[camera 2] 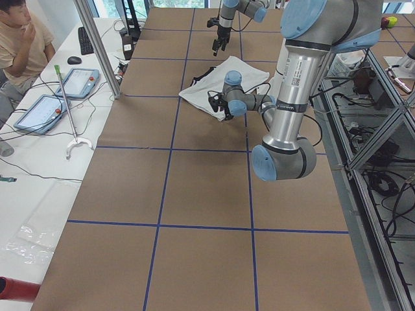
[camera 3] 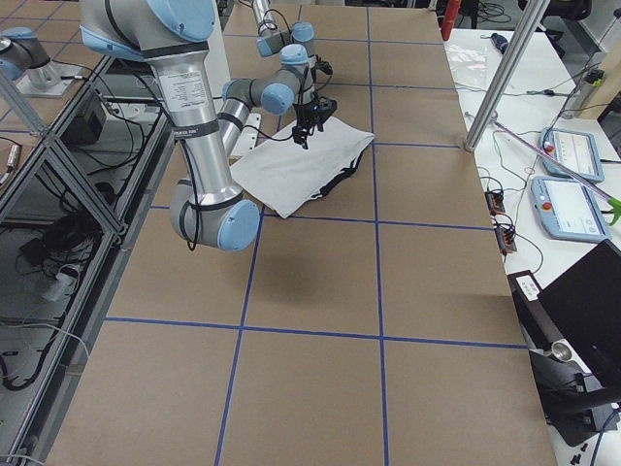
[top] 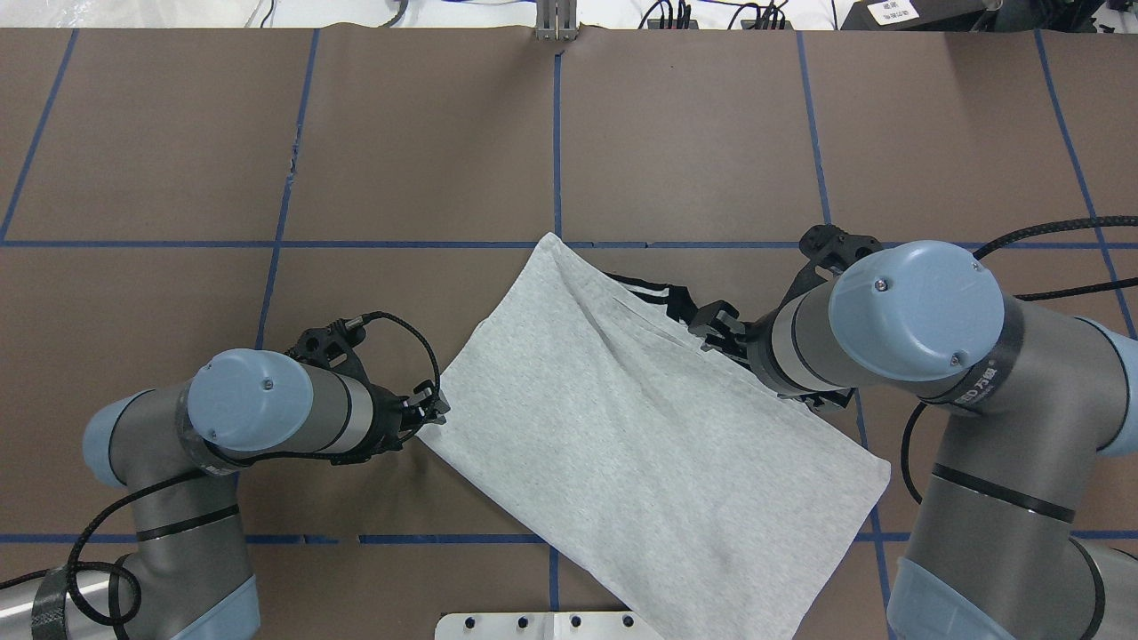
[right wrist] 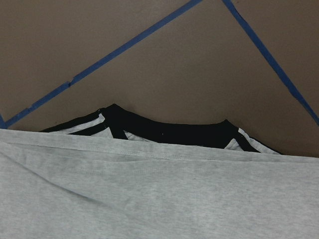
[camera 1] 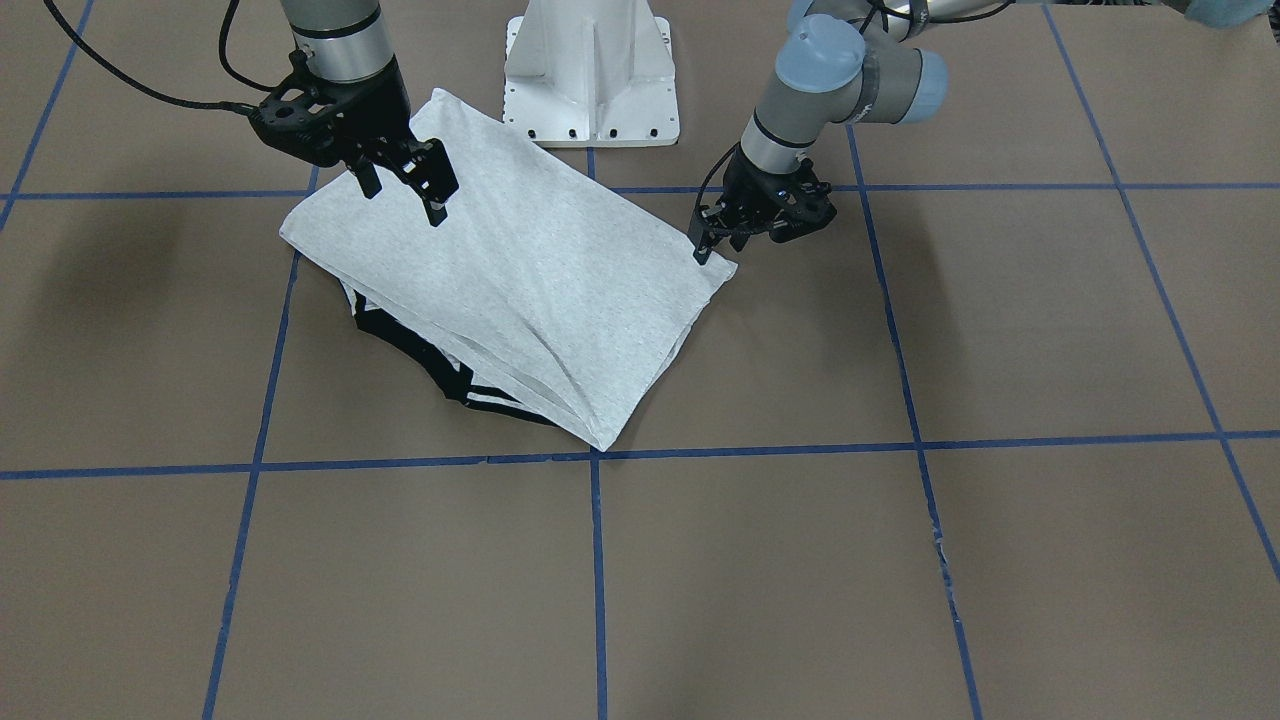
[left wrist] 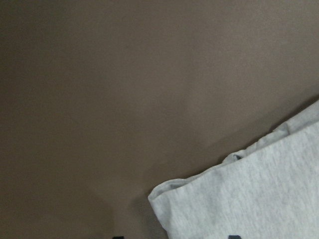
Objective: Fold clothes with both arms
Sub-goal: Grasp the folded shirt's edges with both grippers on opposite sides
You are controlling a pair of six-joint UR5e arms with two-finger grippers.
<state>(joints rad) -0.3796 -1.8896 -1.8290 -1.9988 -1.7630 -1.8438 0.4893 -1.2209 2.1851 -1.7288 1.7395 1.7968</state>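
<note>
Brown tabletop (camera 1: 900, 550) is being crossed diagonally by the folded T-shirt (camera 1: 530, 280), left gripper (camera 1: 705, 250) spread at one corner, right gripper (camera 1: 405, 203) spread overhead.

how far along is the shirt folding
Done: the light grey T-shirt lies folded over, plain side up, black collar peeking out underneath. In hand: nothing; left gripper sits open at a corner, right gripper open above the cloth. Left: probably another fold and smoothing the creases.
</note>
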